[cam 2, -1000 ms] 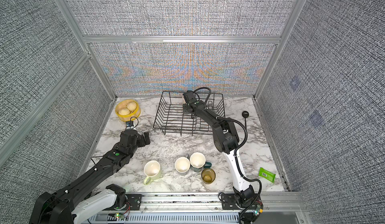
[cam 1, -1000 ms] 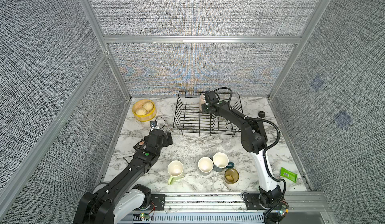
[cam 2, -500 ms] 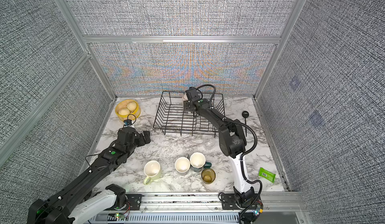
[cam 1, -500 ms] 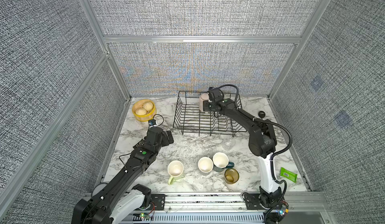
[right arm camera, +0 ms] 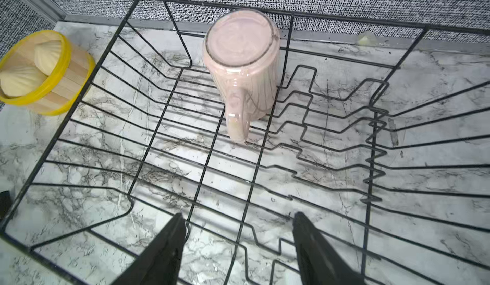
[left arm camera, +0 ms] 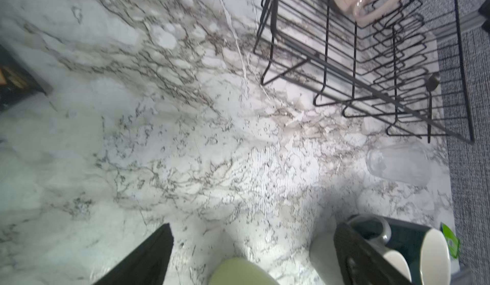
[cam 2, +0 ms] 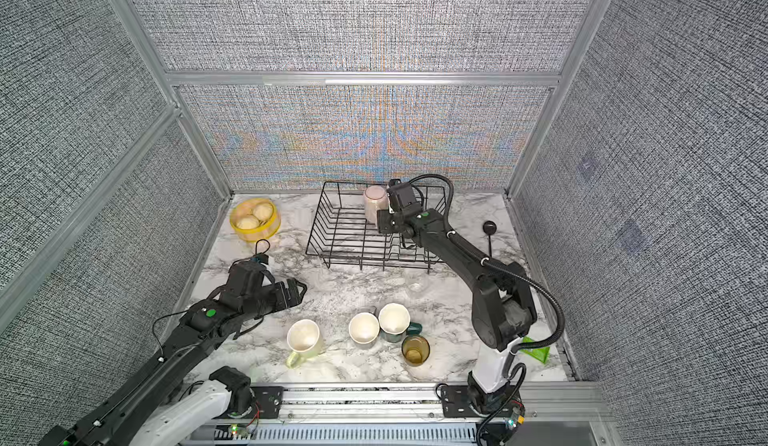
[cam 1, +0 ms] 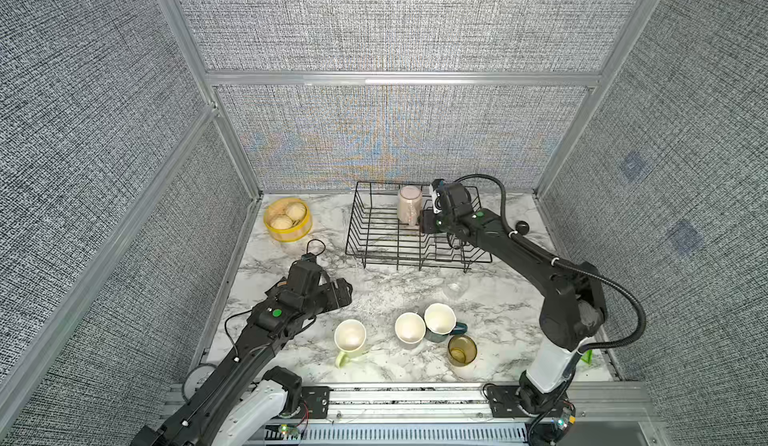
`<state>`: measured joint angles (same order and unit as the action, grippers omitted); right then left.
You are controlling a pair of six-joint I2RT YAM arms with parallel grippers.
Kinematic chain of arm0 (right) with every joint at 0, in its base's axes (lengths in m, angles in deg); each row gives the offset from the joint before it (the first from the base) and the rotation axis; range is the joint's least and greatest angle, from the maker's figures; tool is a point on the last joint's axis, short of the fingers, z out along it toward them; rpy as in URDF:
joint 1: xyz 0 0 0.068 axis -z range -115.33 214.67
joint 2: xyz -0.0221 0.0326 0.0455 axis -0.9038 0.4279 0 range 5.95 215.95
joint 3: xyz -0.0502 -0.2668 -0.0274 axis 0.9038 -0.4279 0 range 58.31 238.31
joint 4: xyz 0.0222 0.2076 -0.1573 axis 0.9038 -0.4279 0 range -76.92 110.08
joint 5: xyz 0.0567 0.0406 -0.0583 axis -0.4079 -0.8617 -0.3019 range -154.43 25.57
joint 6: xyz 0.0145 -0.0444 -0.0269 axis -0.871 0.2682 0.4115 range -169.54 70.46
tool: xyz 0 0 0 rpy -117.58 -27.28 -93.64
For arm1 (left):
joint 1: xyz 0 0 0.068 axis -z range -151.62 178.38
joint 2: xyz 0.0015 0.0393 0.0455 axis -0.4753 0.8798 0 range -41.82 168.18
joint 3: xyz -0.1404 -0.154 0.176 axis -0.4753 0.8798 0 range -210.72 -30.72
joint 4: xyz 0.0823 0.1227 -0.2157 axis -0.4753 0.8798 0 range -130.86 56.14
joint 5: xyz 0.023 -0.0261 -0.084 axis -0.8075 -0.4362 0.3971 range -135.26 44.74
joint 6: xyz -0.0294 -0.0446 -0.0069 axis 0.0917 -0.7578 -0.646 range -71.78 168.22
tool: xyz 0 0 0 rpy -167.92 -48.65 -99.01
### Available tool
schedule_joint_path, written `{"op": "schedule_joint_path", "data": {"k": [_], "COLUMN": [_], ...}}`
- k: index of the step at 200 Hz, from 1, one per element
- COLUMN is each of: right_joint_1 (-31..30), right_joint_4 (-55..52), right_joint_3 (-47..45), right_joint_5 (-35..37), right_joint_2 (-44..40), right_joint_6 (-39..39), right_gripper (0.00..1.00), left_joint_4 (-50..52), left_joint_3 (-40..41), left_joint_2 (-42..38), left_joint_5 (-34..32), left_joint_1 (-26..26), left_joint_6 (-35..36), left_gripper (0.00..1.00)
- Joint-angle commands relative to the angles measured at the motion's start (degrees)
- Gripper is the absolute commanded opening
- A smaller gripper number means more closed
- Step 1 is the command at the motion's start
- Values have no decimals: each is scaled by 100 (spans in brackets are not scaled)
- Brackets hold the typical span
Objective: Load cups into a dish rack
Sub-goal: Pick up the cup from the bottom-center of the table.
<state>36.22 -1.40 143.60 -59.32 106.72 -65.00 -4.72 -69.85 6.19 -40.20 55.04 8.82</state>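
Cups: 1 of 6 is loaded. The tall pale pink mug (right arm camera: 244, 66) stands upside down on the floor of the dish rack (cam 1: 374, 236), against the back rim, with its handle facing the right wrist camera.

Change: 1 s ago the right end effector (right arm camera: 238, 217) was up against that mug. Now it has backed off, with jaws apart and nothing between them. I read that as released and holding steady, so the right arm is free for the next pick.

The left end effector (left arm camera: 254, 228) has swung in toward the cup row. Its jaws are wide and empty, and it hovers over the tabletop (cam 1: 386, 290) just short of the light green mug (cam 1: 350, 336).

Still on the tabletop, 5:
- light green mug, standing clear of the others, probably the easiest next grab
- grey mug (cam 1: 409, 327) and dark teal mug (cam 1: 440, 319), which touch each other
- amber glass tumbler (cam 1: 461, 350), just beside the teal one, so finger room in that cluster looks tight
- clear glass (cam 1: 455, 288), near the rack's front right corner and faint against the marble

Other items: a yellow steamer basket (cam 1: 288, 219) with buns left of the rack, a black utensil (cam 1: 521, 227) on the rack's right, and a green packet (cam 2: 536, 350) by the right arm's base. None of them block the path. The upright dividers fill the rack's right half, and the open floor is on the left.
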Motion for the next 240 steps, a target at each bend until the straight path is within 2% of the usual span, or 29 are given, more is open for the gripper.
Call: {"op": "schedule_joint_path", "data": {"k": [1,49,108,188,216,240], "right_joint_1": [15,32,75,164,172,168], "right_joint_4": [187,235,311,426,941,957], "right_joint_3": [-213,-465,-574,-807,-1202,-1310], "right_joint_5": [-82,-282,-374,-458,-464,-541], "right_joint_2": [-210,-448,-512,-665,-825,-904], "right_joint_6": [53,-105,-224,-246,-341,-399], "right_gripper": [65,65,65,65,65,65], "left_joint_4": [685,1158,1370,938,681,279], "left_joint_3": [-79,-35,29,421,459,472], "left_joint_2": [-160,-317,28,567,680,875], "left_joint_5": [268,577,367,177,44,165], "left_joint_1": [52,272,716,860,872,868], "left_joint_6": [-11,-98,-358,-393,-401,-367], "left_gripper": [88,77,59,50,33,15]}}
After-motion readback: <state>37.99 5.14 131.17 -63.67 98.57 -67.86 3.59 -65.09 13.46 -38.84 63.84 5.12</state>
